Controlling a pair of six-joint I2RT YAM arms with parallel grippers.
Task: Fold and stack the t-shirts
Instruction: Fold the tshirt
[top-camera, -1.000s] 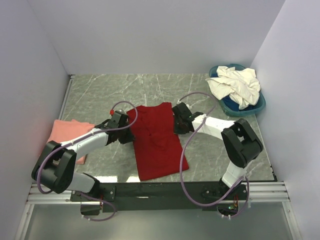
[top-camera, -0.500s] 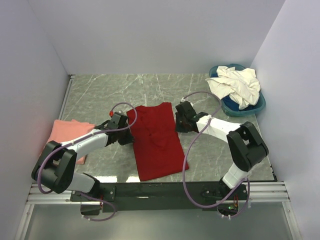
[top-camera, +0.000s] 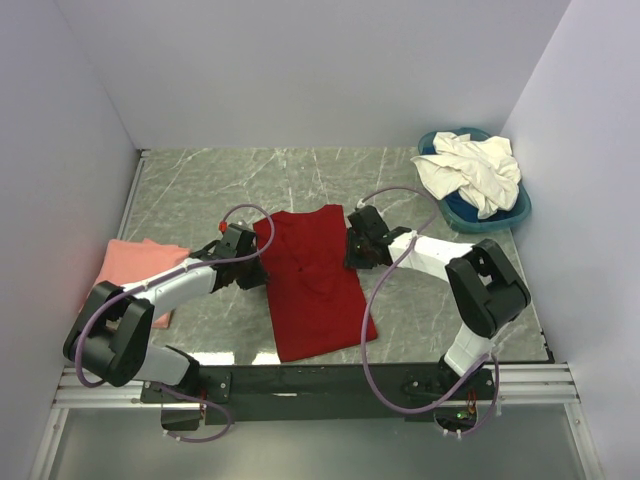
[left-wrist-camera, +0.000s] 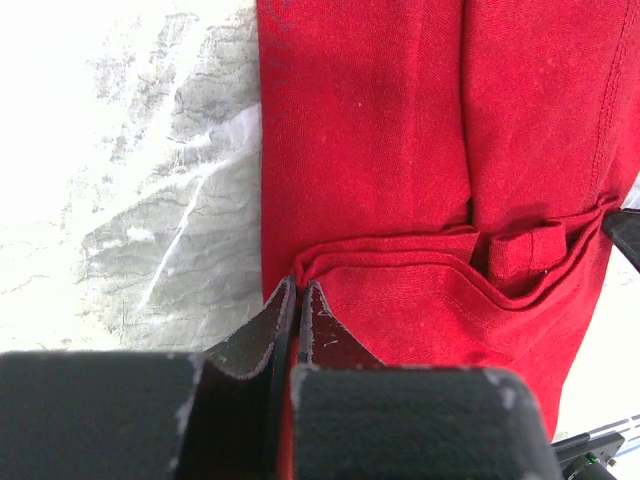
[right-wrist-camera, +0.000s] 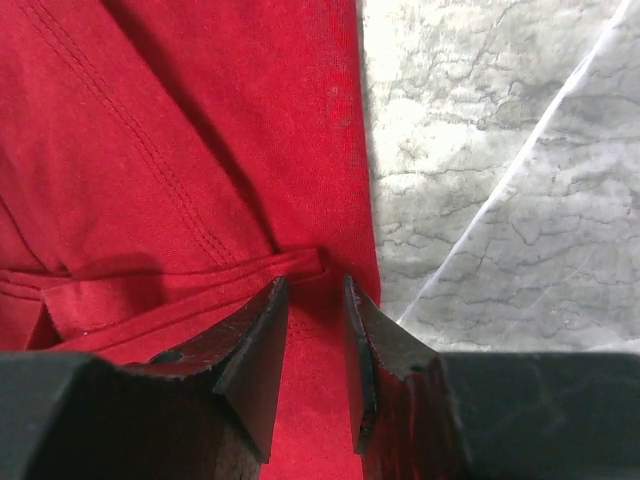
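A deep red t-shirt (top-camera: 312, 285) lies in the middle of the table, folded into a long strip. My left gripper (top-camera: 263, 268) rests low at its left edge. In the left wrist view that gripper (left-wrist-camera: 297, 290) is shut on a thin fold of the red t-shirt (left-wrist-camera: 400, 150). My right gripper (top-camera: 351, 254) sits at the shirt's right edge. In the right wrist view it (right-wrist-camera: 315, 285) stands open over the red cloth (right-wrist-camera: 150, 130), gripping nothing. A salmon-pink t-shirt (top-camera: 135, 270) lies folded at the left. Cream-white t-shirts (top-camera: 470, 170) are heaped at the back right.
A round blue basin (top-camera: 518, 210) holds the cream heap in the back right corner. White walls close in the table on three sides. The grey marble table top (top-camera: 200, 190) shows around the shirts. Purple cables loop above both arms.
My right gripper has opened and let go of the red shirt's right edge, shifting only slightly. The left gripper has stayed shut on the left edge.
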